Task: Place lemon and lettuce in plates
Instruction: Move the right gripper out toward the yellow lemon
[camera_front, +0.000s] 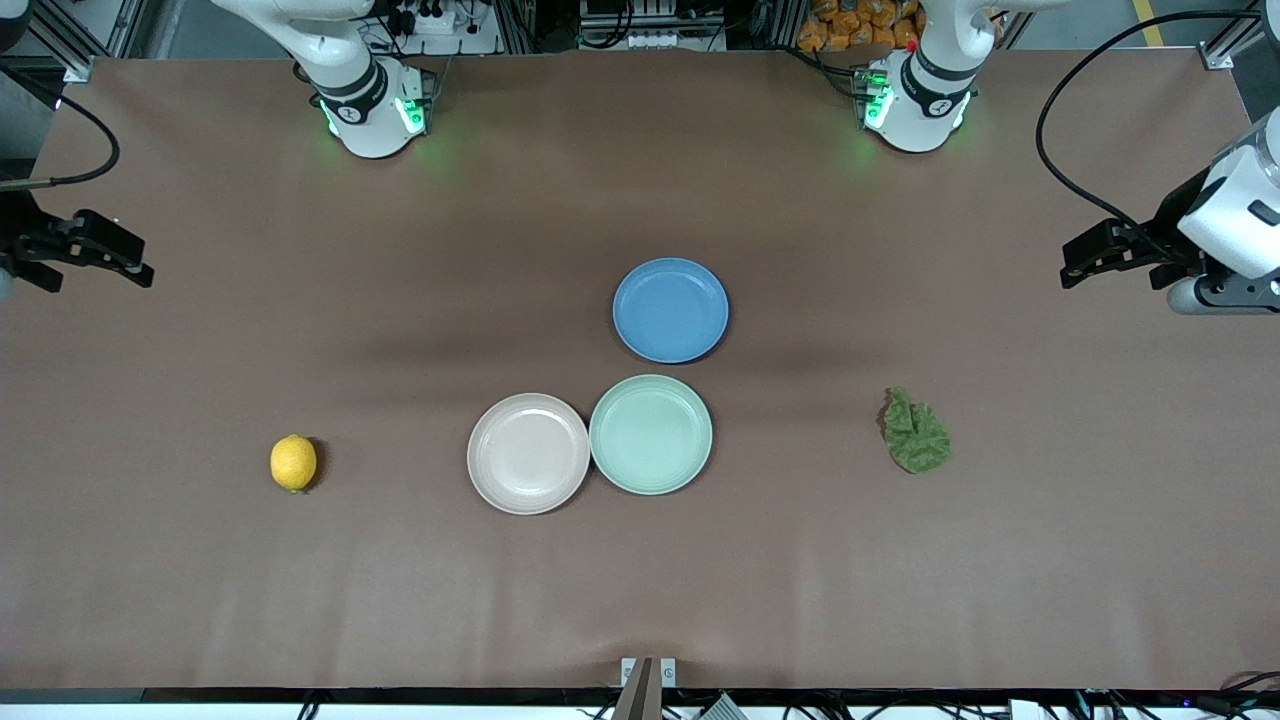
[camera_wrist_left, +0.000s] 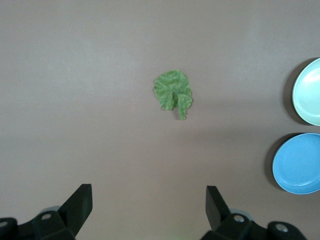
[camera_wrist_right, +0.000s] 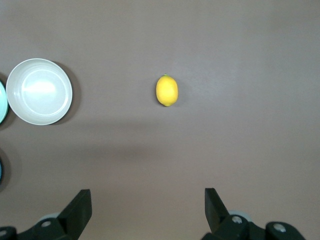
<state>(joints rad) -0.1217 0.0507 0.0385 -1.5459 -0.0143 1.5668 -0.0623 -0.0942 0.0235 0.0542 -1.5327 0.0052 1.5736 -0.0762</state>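
The yellow lemon (camera_front: 293, 463) lies on the table toward the right arm's end; it also shows in the right wrist view (camera_wrist_right: 167, 90). The green lettuce (camera_front: 915, 433) lies toward the left arm's end and shows in the left wrist view (camera_wrist_left: 173, 92). The beige-pink plate (camera_front: 528, 453) and the mint green plate (camera_front: 651, 434) sit side by side, touching, mid-table; both are empty. My left gripper (camera_front: 1090, 262) is open, high over its end of the table (camera_wrist_left: 149, 200). My right gripper (camera_front: 120, 262) is open, high over its end of the table (camera_wrist_right: 148, 202).
An empty blue plate (camera_front: 670, 309) sits just farther from the front camera than the mint green plate. The brown table (camera_front: 640, 580) carries nothing else. The arm bases stand along the table's edge farthest from the front camera.
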